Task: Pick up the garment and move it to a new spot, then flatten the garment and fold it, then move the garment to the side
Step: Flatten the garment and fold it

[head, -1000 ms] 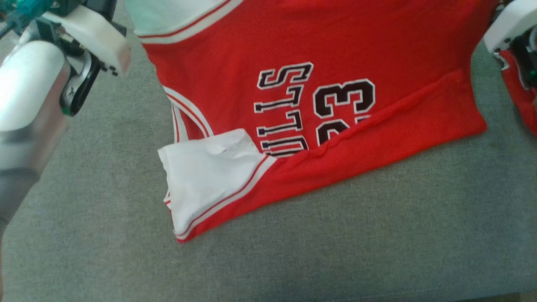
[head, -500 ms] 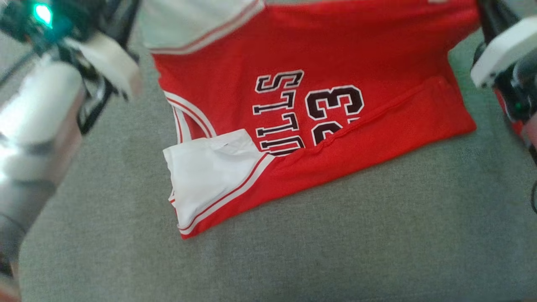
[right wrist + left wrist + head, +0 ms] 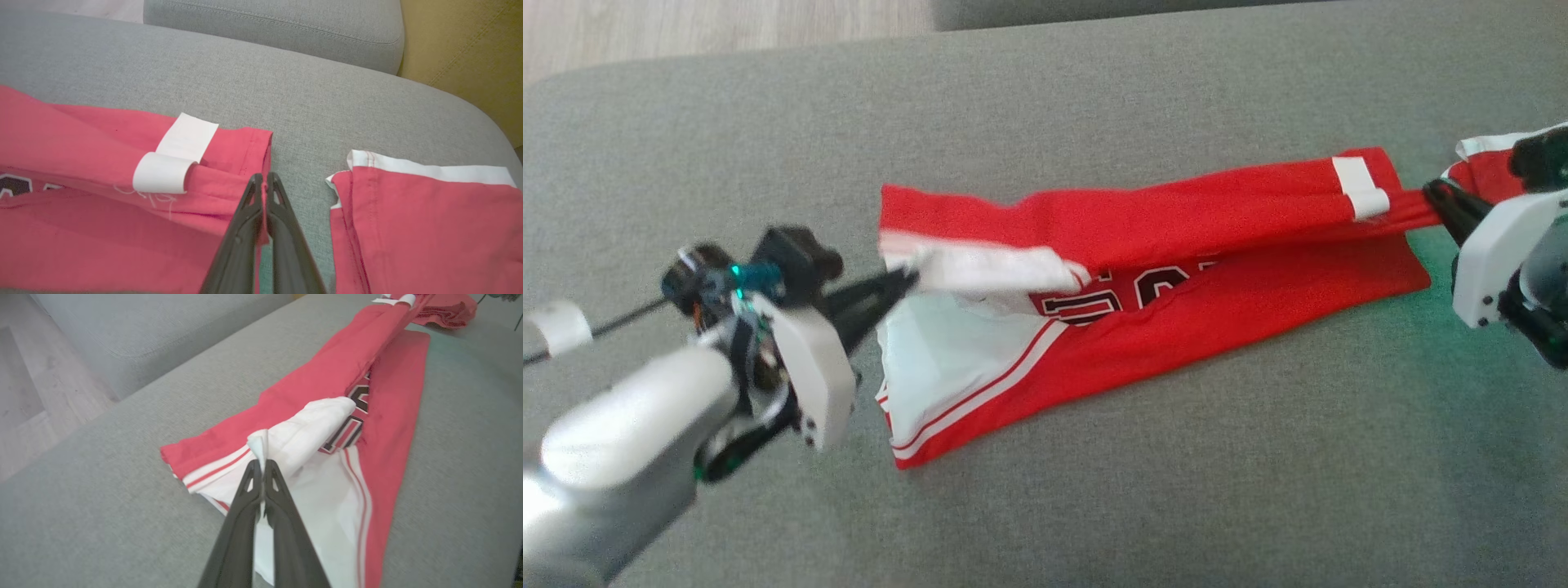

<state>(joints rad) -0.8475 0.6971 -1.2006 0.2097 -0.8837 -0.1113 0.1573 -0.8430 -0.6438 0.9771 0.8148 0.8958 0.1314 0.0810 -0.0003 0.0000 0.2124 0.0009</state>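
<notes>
The garment (image 3: 1176,318) is a red jersey with white trim and black lettering, lying on the grey cushion (image 3: 1094,506). Its upper layer is stretched between both grippers, folded over the lower layer. My left gripper (image 3: 907,278) is shut on the white-trimmed end (image 3: 261,445) at the left. My right gripper (image 3: 1433,192) is shut on the red hem corner (image 3: 263,179) at the right, next to a white label (image 3: 175,155). Most of the lettering is covered by the folded layer.
A second red piece with a white edge (image 3: 408,220) lies just right of the jersey, near my right gripper (image 3: 1486,163). Wooden floor (image 3: 686,33) shows beyond the cushion's far left edge. A grey backrest (image 3: 265,28) and a yellow cushion (image 3: 470,49) stand behind.
The head camera has tilted up and now takes in more of the cushion. Both grippers have carried the raised upper part of the jersey down toward the cushion, over its lower part.
</notes>
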